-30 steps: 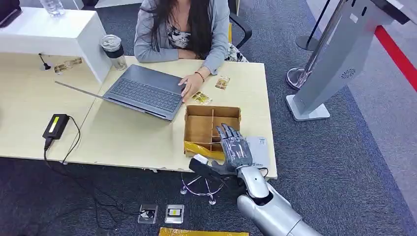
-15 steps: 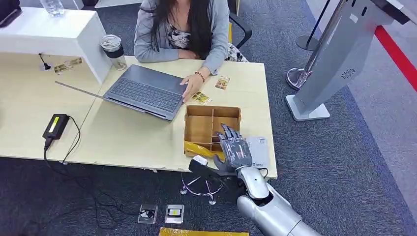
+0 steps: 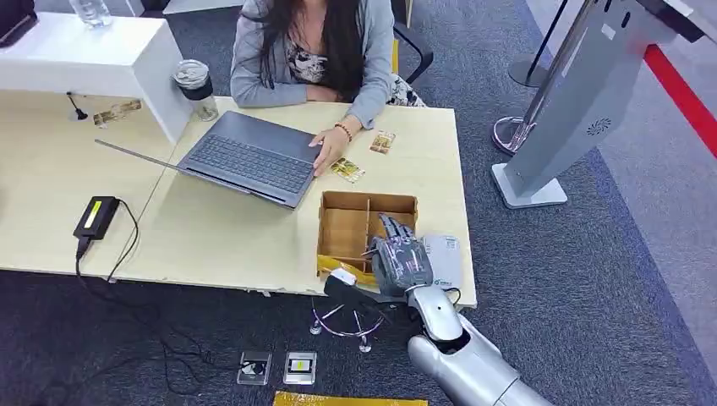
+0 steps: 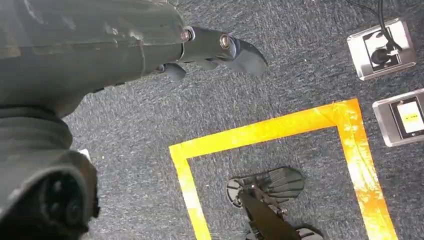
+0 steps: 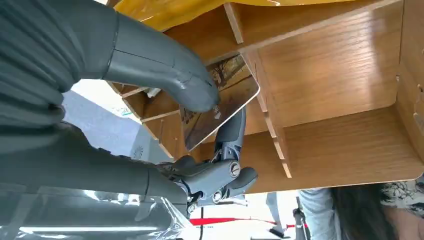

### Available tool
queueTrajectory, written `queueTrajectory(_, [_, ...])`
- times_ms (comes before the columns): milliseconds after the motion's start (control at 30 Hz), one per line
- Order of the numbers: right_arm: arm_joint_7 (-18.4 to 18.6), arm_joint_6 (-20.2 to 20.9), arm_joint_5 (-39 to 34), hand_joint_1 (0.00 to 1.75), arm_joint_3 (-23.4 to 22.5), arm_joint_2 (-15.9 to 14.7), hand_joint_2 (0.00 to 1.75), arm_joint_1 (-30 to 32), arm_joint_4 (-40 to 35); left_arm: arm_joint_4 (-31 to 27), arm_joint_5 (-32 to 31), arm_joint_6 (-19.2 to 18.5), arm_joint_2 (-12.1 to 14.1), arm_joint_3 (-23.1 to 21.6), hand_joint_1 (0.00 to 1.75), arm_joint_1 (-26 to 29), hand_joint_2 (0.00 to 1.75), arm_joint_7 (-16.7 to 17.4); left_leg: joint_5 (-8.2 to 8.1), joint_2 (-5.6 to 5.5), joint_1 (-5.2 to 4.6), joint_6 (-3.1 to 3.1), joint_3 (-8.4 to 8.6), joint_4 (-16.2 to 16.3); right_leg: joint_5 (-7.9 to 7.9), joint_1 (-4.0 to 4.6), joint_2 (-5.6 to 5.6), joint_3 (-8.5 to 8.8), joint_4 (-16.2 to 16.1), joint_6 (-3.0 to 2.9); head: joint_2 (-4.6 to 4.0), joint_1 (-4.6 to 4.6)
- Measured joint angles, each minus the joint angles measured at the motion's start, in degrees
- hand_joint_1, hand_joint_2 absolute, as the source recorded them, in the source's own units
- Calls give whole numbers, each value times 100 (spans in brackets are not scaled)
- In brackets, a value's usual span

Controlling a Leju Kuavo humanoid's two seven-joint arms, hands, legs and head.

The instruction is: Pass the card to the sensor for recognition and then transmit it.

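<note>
A divided wooden box stands near the table's front right corner. My right hand reaches into its right compartments with the fingers curled down. In the right wrist view the hand pinches a glossy picture card between the thumb and a dark finger, inside the box beside a divider. A flat grey-white device lies on the table just right of the box. My left hand hangs above the carpet and holds nothing.
A person sits across the table with a hand on an open laptop. Two loose cards lie beyond the box. A tumbler stands by a white riser. A grey kiosk stand is on the carpet at right.
My right hand's fingers have curled down into the box onto the card. The box's far edge has shifted slightly toward me.
</note>
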Motion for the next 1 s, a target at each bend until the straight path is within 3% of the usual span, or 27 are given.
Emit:
queueTrajectory(367, [26, -26, -15, 175, -61, 9, 175, -1, -24, 0, 0, -2, -2, 0, 0, 0, 0, 0, 0, 0, 0, 0, 1, 0, 0, 0, 0, 0, 0, 0, 0, 2])
queueTrajectory(567, [68, 151, -28, 175, -350, -33, 175, -60, -501, 0, 0, 0, -2, 0, 0, 2, 0, 0, 0, 1, 0, 0, 1, 1, 1, 0, 1, 0, 0, 0, 0, 0])
queueTrajectory(733, [-321, 350, -188, 175, -741, -166, 175, -608, -996, 0, -18, 11, -2, 0, 0, 6, 0, -22, 2, 3, -1, 0, 2, 1, 5, -1, 3, 0, 0, -1, 0, 2])
queueTrajectory(1000, [-474, 380, -210, 175, -1049, -208, 175, -1094, -1384, 0, -72, -33, -2, -2, 0, 6, 0, -105, 2, 4, 0, -1, 2, 1, 5, 0, 2, 0, 1, -2, 0, 0])
